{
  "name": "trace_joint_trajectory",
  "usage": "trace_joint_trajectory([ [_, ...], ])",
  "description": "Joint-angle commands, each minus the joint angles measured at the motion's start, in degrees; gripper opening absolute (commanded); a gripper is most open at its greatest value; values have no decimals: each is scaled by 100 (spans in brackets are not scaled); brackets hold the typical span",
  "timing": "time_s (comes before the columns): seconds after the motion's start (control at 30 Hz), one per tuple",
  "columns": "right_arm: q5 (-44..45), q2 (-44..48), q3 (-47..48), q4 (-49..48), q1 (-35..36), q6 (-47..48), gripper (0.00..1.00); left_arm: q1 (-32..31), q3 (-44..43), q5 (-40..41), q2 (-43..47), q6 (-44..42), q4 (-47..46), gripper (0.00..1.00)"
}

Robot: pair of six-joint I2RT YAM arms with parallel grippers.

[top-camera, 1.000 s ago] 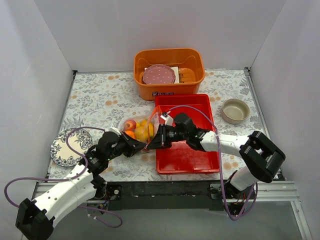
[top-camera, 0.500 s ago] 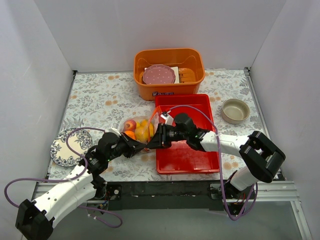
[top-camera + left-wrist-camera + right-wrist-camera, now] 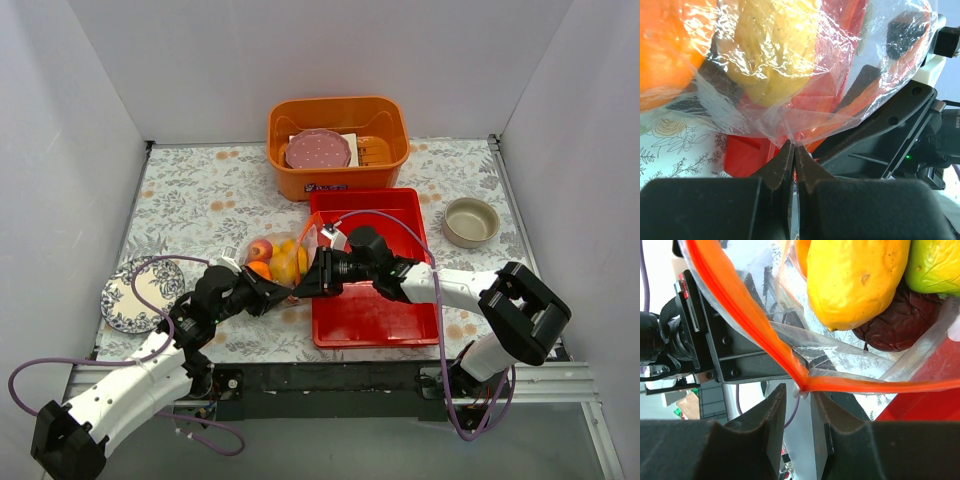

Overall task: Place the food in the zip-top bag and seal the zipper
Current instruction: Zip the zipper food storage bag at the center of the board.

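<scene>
The clear zip-top bag (image 3: pixel 277 258) lies at the left edge of the red tray, with the food (image 3: pixel 275 264) inside: an orange (image 3: pixel 665 50), a yellow mango (image 3: pixel 855 275), a green piece (image 3: pixel 935 265) and a dark-red piece (image 3: pixel 890 320). My left gripper (image 3: pixel 271 294) (image 3: pixel 794 146) is shut on a pinch of the bag's clear film. My right gripper (image 3: pixel 303 285) (image 3: pixel 799 392) faces it from the right. Its jaws stand a little apart, and the folded bend of the orange-red zipper (image 3: pixel 740 305) sits at their tips, touching the right finger (image 3: pixel 827 407).
A red tray (image 3: pixel 375 300) lies under my right arm. An orange bin (image 3: pixel 338 170) with a pink plate (image 3: pixel 318 150) stands at the back. A beige bowl (image 3: pixel 471 221) is at the right, and a patterned plate (image 3: pixel 125 295) at the left near my left arm.
My right gripper has opened a little and stayed in place. The bag has barely shifted.
</scene>
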State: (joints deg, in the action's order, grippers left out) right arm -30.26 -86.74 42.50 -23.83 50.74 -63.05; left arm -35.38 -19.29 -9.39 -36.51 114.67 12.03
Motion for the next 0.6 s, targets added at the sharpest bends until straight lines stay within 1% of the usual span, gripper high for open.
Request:
trace_joint_trajectory([
  [0.0,-208,-115,21,-358,-12,-85,34,-4,39,130,118,574,62,0],
  [0.13,-252,-168,21,-394,-12,-103,30,-4,48,148,144,574,89,0],
  [0.33,-235,-133,-31,-437,-12,-111,28,-4,31,148,109,574,80,0],
  [0.43,-226,-142,-23,-446,-20,-111,20,-4,39,157,127,565,97,0],
  [0.47,-217,-133,-23,-447,-12,-120,14,-4,39,157,127,556,98,0],
  [0.53,-191,-107,-23,-464,-12,-111,10,-4,39,174,144,582,150,0],
  [0.57,-156,-72,-31,-490,-12,-111,5,-4,31,183,153,591,176,2],
])
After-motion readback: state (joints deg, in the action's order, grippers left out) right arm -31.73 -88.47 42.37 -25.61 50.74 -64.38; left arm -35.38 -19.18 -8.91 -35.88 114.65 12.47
